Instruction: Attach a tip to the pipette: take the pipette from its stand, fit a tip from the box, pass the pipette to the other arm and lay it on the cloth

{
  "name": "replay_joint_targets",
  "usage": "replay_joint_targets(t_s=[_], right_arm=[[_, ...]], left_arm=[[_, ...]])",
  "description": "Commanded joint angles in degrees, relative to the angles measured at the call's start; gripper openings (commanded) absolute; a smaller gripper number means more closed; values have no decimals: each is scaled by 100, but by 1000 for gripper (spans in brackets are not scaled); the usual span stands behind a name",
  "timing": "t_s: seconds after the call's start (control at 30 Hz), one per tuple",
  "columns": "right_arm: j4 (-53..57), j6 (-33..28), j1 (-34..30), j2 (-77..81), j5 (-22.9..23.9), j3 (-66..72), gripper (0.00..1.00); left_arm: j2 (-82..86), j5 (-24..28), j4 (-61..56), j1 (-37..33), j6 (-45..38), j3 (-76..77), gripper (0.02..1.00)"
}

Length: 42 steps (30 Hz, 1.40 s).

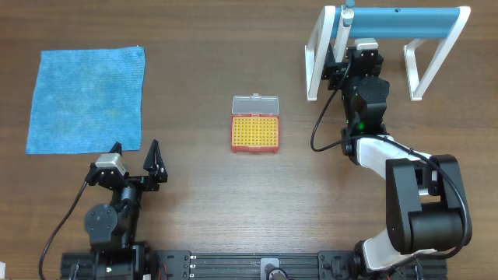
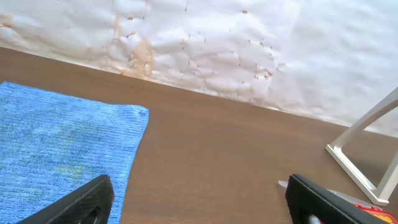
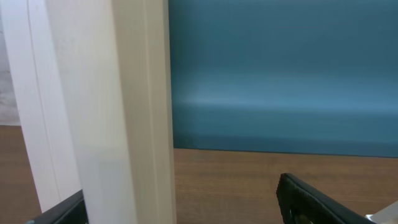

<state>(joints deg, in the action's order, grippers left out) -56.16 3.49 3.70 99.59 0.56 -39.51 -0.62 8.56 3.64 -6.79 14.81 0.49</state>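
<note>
1. Closest to my right wrist lens is a white upright (image 3: 124, 112), standing between the fingers of the right tool (image 3: 177, 193). Those fingers are spread wide to either side of it and pinch nothing. I cannot tell whether either finger touches it.
2. Just behind the upright I see the stand (image 3: 280, 74), its blue bar running across above the brown bench (image 1: 233, 210).
3. From above, my right arm reaches up the right side of the bench, and its tool is in under the left end of the stand's bar, between the stand's white legs.
4. I see the pipette (image 1: 347, 17) at that same left end of the bar, on the stand, directly beyond the right tool. No tool holds it.
5. My left tool (image 1: 135, 146) sits low at the near left of the bench, close to its own base. Its fingers are spread in a wide V and hold nothing.
6. I find the cloth (image 1: 87, 99), blue and lying flat, at the far left. Its near right corner is just beyond the left tool's fingertips.
7. Near the middle of the bench stands the tip box (image 1: 255, 134). It is orange, packed with yellow tips, and its clear lid is folded open on the far side. It is well apart from both tools, the cloth and the stand.
</note>
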Motion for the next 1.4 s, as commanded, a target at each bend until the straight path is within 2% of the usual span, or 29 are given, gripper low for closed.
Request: replay_joint_targets(t_s=[0.03, 0.07, 0.67, 1.1, 1.13, 1.17, 1.27, 1.3, 1.4], right_arm=[[-13, -98, -24, 87, 26, -125, 185], [-15, -98, -24, 87, 24, -125, 84], [-247, -101, 11, -315, 9, -81, 82], [-273, -63, 623, -2282, 4, 1611, 82], [-341, 0, 654, -2385, -57, 1674, 84], [-518, 120, 695, -2455, -315, 1738, 82], [-1399, 538, 857, -2347, -1381, 1875, 82], [-1707, 601, 940, -2245, -1602, 1921, 84], [-2396, 638, 1268, -1904, -1786, 2028, 82]], left_arm=[[37, -59, 26, 11, -74, -17, 895], [37, -59, 26, 11, -74, -17, 893], [37, -59, 24, 11, -74, -17, 893], [37, -59, 26, 11, -74, -17, 893], [37, -59, 24, 11, -74, -17, 893], [37, -59, 24, 11, -74, -17, 895], [37, -59, 24, 11, -74, -17, 893], [37, -59, 24, 11, -74, -17, 895], [37, -59, 24, 11, -74, -17, 895]])
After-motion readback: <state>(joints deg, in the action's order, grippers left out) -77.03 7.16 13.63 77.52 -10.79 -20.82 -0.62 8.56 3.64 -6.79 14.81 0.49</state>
